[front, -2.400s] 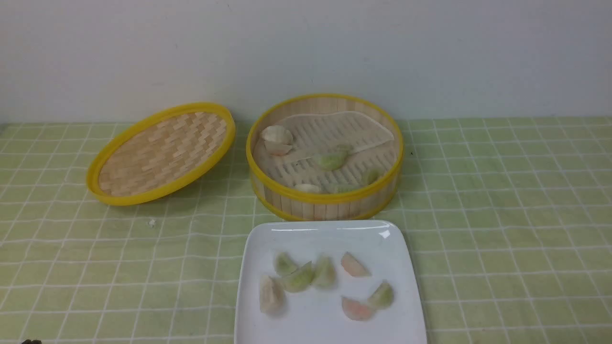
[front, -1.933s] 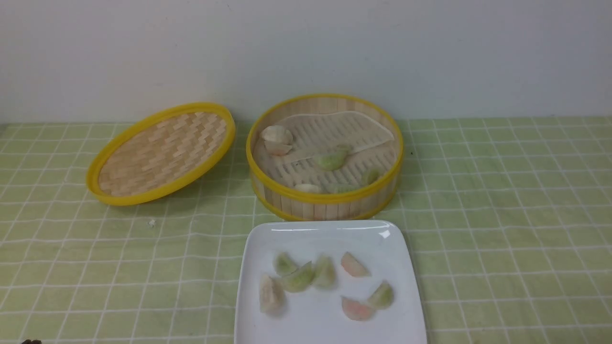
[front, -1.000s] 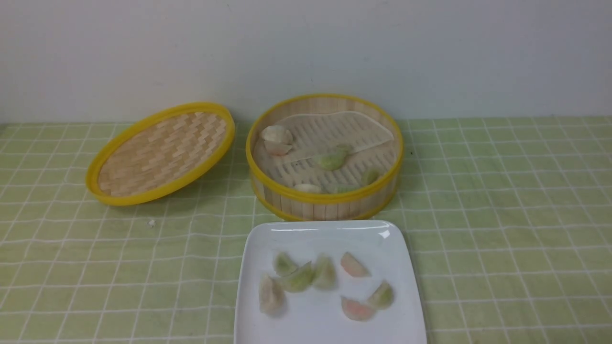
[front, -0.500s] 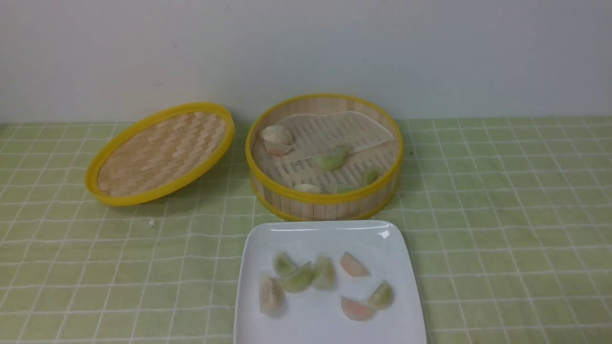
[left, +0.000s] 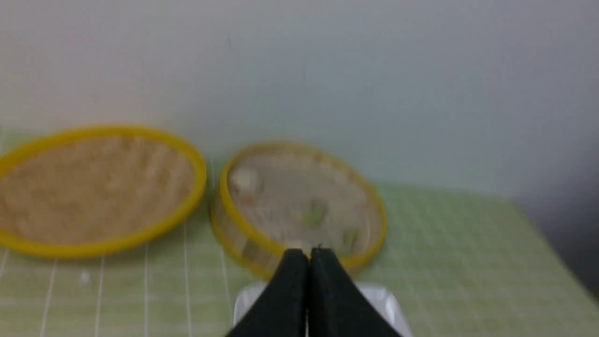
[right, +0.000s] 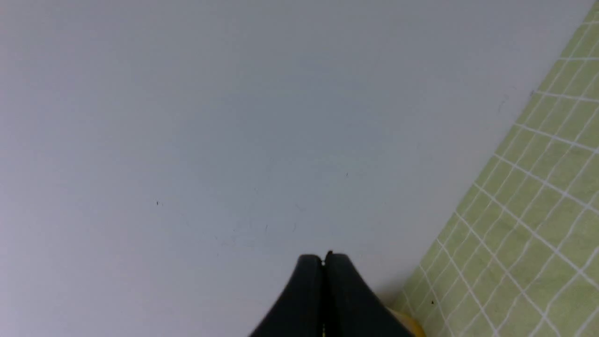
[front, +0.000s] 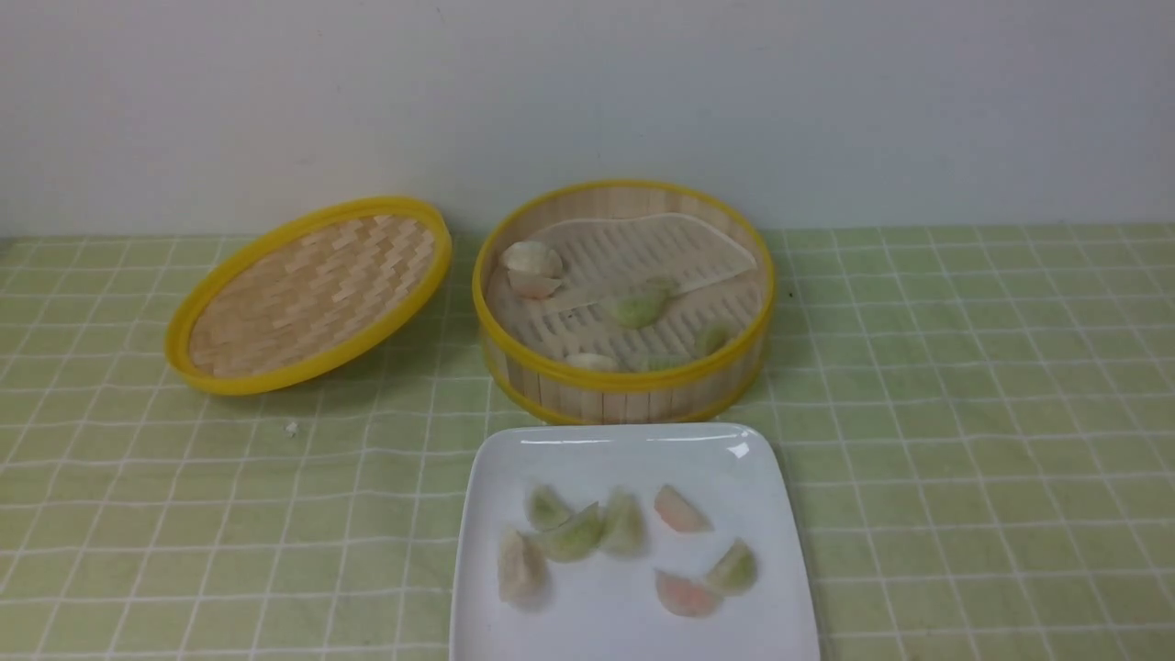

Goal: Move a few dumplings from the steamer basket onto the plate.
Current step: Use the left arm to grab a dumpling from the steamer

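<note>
Grippers were out of the front view; seven dumplings (front: pixel 574 534) lay on the plate (front: pixel 624 454), just before the basket (front: pixel 624 381), which held about five more. Left wrist view: left gripper (left: pixel 308 255) pressed together, empty, back from the basket. Right wrist view: right gripper (right: pixel 324 260) closed, empty, facing the wall (right: pixel 187 140). Transfer looked done; any further pick would need jaws parted over the basket

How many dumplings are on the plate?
7 dumplings on the plate: three green clustered centre-left, one whitish nearer-left, one pink centre-right, a pink-green pair front-right. None look hidden.
</note>
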Controlling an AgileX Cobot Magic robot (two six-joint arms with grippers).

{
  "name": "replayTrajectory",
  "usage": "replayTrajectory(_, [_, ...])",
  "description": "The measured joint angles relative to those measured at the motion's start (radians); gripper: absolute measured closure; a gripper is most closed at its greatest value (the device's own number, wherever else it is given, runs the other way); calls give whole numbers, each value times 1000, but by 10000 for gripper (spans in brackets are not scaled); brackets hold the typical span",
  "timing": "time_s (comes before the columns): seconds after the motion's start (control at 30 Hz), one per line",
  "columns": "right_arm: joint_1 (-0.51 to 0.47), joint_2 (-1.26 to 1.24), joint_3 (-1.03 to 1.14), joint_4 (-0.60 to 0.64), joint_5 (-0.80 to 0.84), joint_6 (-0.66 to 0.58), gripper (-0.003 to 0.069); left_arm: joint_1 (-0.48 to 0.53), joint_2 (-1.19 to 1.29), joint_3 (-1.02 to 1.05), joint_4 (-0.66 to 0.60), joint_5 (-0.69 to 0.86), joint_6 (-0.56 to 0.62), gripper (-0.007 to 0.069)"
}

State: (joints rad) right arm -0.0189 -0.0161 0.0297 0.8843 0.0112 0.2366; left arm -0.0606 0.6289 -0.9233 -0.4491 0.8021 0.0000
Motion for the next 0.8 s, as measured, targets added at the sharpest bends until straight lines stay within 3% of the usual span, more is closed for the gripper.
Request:
replayTrajectory(0.2, [15,0,-25,0,8,-26,665,0,264,-107,0,223,124,638])
replayTrajectory(0.43, [40,135,-400,-182,333,-225,665,0,476,-111,-13,215,222,638])
replayTrajectory(0.63, [41,464,-709,-225,636,-427,665,0,594,-177,-62,202,278,638])
replayTrajectory(0.8, [41,742,-935,-234,777,-579,665,0,677,-311,-77,246,290,638])
